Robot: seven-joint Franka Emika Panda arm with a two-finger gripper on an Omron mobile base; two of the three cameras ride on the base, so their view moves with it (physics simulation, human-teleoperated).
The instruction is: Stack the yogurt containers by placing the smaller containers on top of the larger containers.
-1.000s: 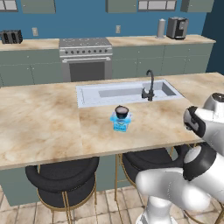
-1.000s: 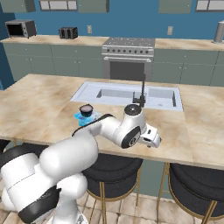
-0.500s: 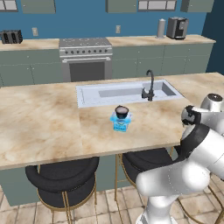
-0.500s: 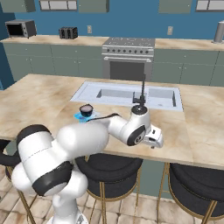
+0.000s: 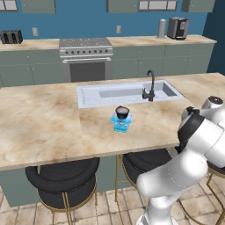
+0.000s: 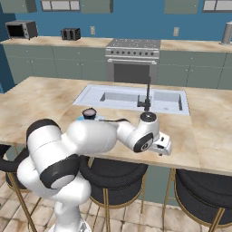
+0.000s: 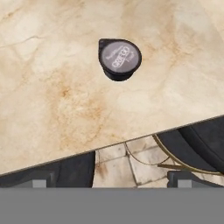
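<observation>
The jaws stand wide apart, empty, their dark tips over the bench's front edge. The hand hangs at that edge, in front of the sink's right half, its camera looking down on a round dark cup alone on bare marble. The arm reaches low from the base along the front edge. Another dark cup sits on the blue tub mid-bench, just before the sink.
</observation>
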